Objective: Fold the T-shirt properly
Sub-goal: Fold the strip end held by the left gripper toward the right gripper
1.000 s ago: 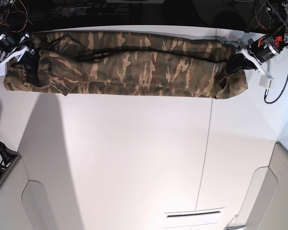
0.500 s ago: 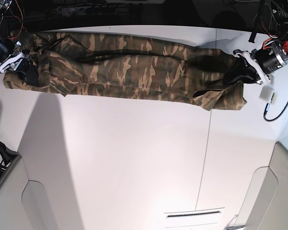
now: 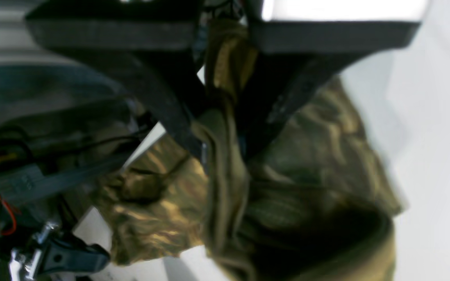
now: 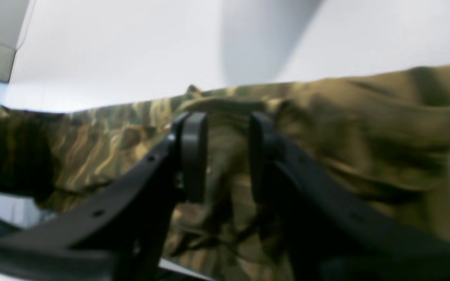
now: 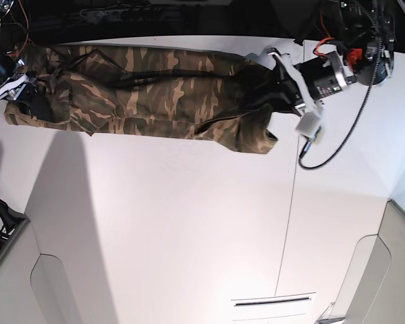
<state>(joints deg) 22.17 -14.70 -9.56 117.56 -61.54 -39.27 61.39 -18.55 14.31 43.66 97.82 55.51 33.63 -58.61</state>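
- The left gripper holds the T-shirt, a long band along the counter's far edge.
- Left gripper: jaws clamped on a bunched fold.
- Right gripper: jaws slightly apart, cloth between; grip unclear.

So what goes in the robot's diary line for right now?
left gripper: shut on T-shirt, end lifted | right gripper: around other end, grip unclear | fold: not done
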